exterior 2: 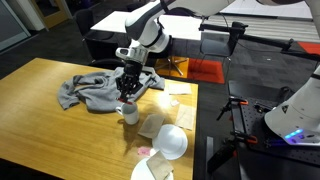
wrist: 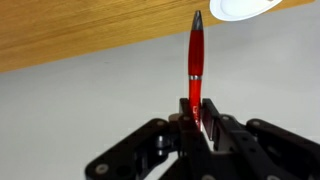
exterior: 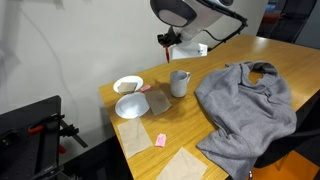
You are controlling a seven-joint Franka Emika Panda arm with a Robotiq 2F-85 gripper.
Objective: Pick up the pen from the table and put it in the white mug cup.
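Note:
My gripper (wrist: 197, 122) is shut on the thin red pen (wrist: 196, 55), which sticks straight out from between the fingers. In both exterior views the gripper (exterior: 170, 44) (exterior 2: 128, 90) hangs above the table (exterior: 230, 60) (exterior 2: 40, 100), over or close beside the white mug cup (exterior: 180, 84) (exterior 2: 130, 113). The mug stands upright between the white dishes and the grey cloth. In the exterior views the pen shows as a thin red stick in one and only as a small red spot (exterior: 164, 41) at the gripper in the other.
A crumpled grey cloth (exterior: 245, 105) (exterior 2: 90, 92) lies beside the mug. A white bowl (exterior: 131, 105) (exterior 2: 172, 140), a flat white plate (exterior: 128, 84) (exterior 2: 150, 170), brown paper sheets (exterior: 132, 132) and a small pink block (exterior: 160, 139) are near the edge. A white rim (wrist: 245, 8) shows in the wrist view.

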